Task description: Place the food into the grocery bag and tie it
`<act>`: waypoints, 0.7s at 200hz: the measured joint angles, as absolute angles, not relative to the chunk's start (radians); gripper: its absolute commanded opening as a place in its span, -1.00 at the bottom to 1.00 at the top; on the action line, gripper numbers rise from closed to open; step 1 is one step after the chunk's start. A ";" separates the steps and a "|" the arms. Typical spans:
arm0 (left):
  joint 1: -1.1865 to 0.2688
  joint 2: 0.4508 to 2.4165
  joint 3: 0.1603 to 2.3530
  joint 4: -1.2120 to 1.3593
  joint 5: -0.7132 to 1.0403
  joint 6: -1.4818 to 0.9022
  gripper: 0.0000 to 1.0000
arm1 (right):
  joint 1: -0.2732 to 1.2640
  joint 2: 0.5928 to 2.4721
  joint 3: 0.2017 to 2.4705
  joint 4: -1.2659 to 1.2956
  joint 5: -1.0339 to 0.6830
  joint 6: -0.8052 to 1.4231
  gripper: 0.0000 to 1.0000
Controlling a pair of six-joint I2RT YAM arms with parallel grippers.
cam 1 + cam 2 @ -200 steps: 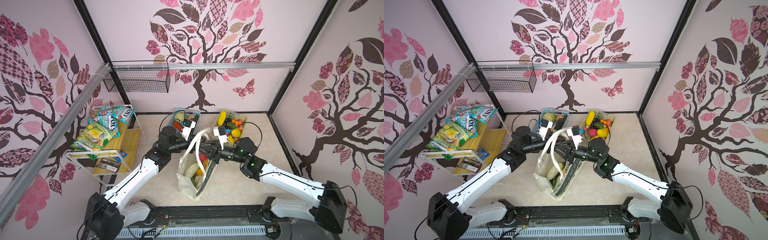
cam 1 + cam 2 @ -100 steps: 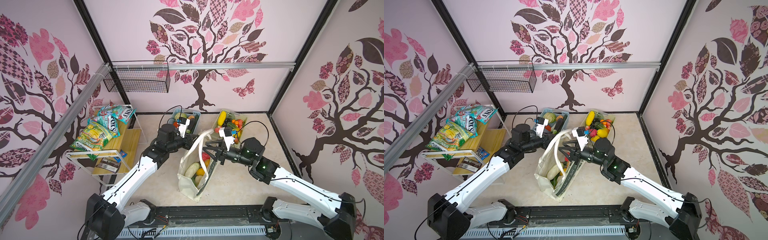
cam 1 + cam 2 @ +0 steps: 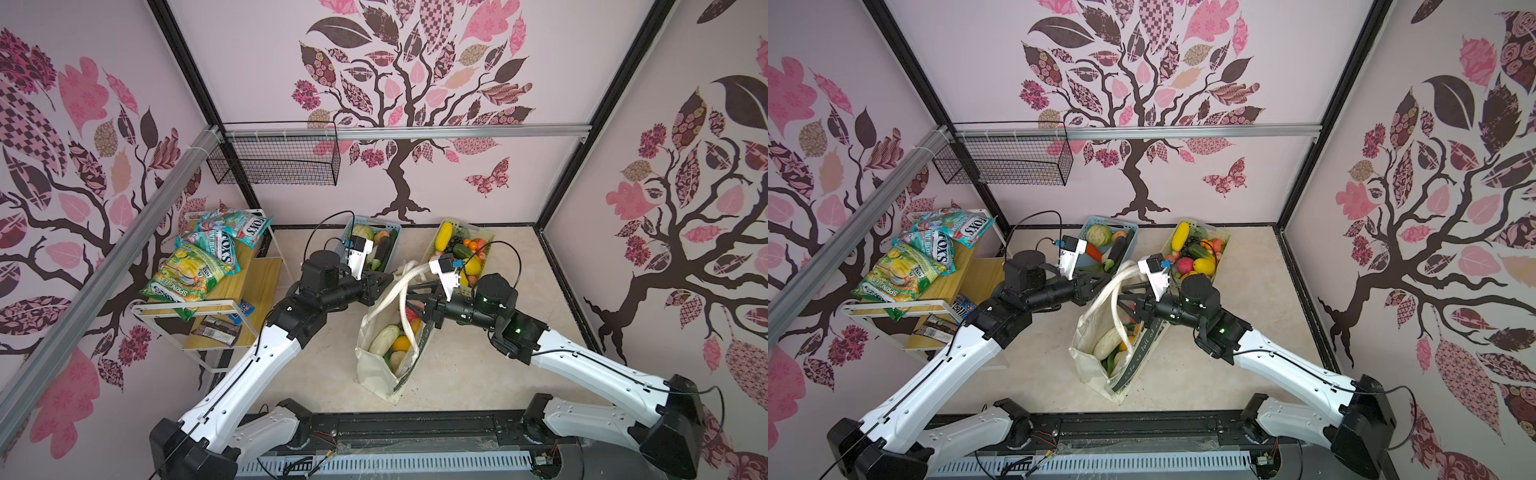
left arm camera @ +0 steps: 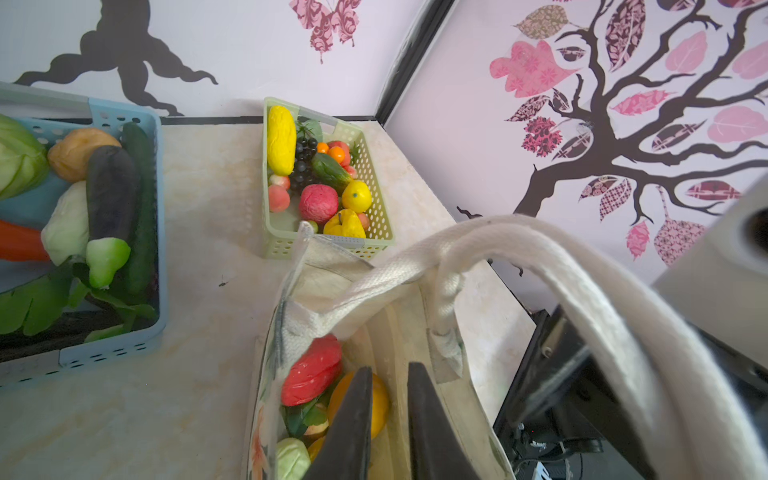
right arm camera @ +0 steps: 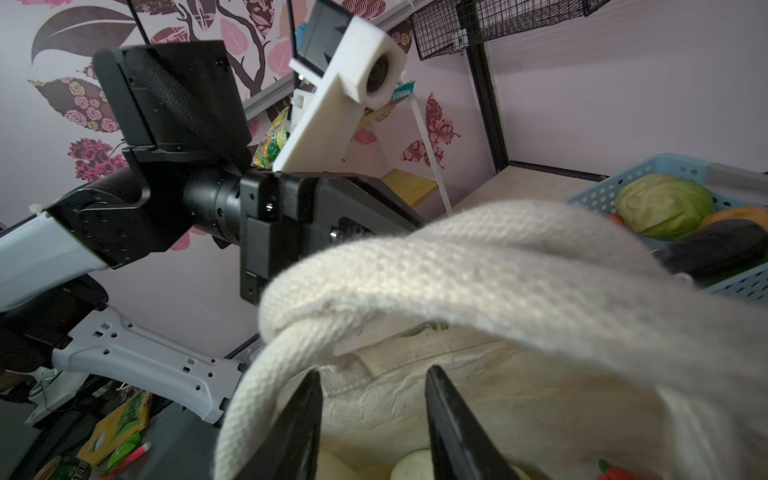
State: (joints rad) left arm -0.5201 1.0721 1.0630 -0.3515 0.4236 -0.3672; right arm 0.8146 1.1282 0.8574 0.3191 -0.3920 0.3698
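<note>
The grocery bag (image 3: 376, 365) stands in the middle of the floor with food (image 3: 384, 338) inside, and its straps (image 3: 405, 278) loop up between the arms. The right gripper (image 5: 374, 372) has its jaws apart, the left gripper (image 4: 390, 370) only a crack, and both are empty. Pinch one strap tight, pull slowly, and keep the bag standing.

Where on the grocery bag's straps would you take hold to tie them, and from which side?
Probably at the crest of the straps, where both arch bunched above the grocery bag's open mouth. Come from the right side with the right pincer, jaws across the thick, rounded straps: it stands open close by.
</note>
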 measured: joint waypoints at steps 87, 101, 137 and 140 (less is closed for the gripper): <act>-0.580 0.951 1.066 -0.478 0.461 -0.311 -0.76 | 0.815 1.208 0.867 0.360 -0.379 0.405 -0.15; -0.590 0.941 1.066 -0.490 0.488 -0.308 -0.76 | 0.815 1.208 0.869 0.359 -0.372 0.408 -0.15; -0.603 0.938 1.065 -0.513 0.525 -0.294 -0.75 | 0.815 1.208 0.887 0.350 -0.346 0.416 -0.13; -0.603 0.937 1.065 -0.514 0.524 -0.291 -0.75 | 0.815 1.208 0.889 0.345 -0.344 0.416 -0.13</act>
